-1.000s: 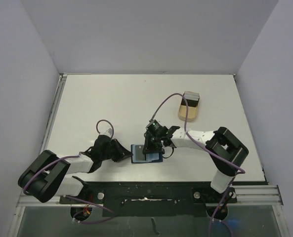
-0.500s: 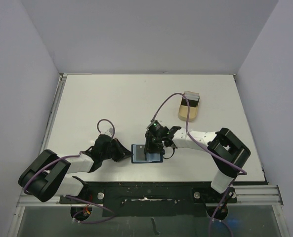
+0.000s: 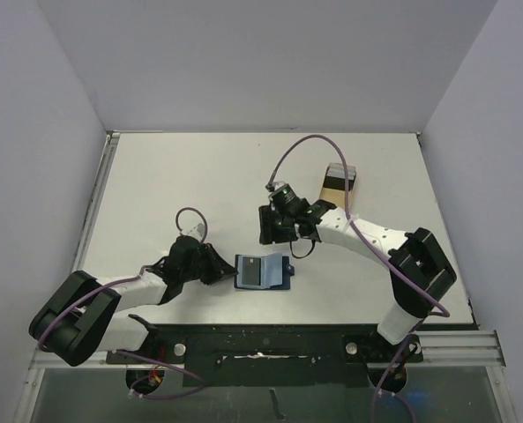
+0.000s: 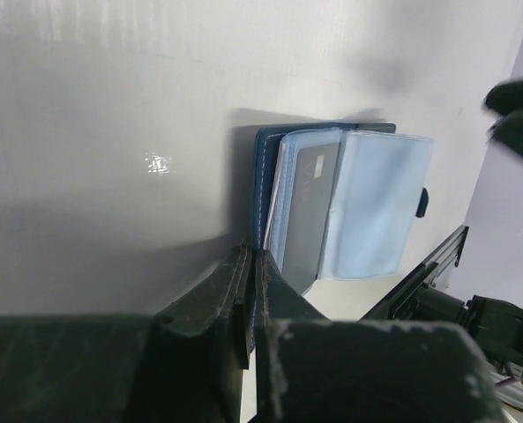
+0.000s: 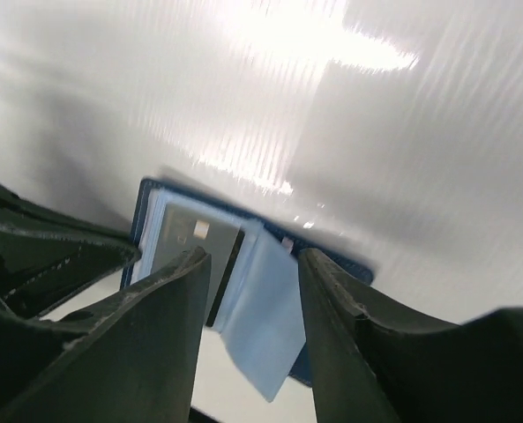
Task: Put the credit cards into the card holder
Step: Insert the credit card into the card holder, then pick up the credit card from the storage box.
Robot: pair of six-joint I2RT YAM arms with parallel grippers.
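Observation:
The navy card holder lies open near the table's front edge, its pale blue pockets facing up. A grey card sits in the left pocket, and it also shows in the right wrist view. My left gripper is shut on the holder's left cover edge. My right gripper is open and empty, held above the table just beyond the holder. More cards, dark and pale, lie in the tan dish.
The tan oval dish stands at the back right, partly behind the right arm's purple cable. The table's front rail runs close below the card holder. White walls enclose the table on three sides.
My right gripper has drawn back from over the card holder toward the far side, with its jaws open. The grey card stays in the holder. My left gripper still clamps the cover edge.

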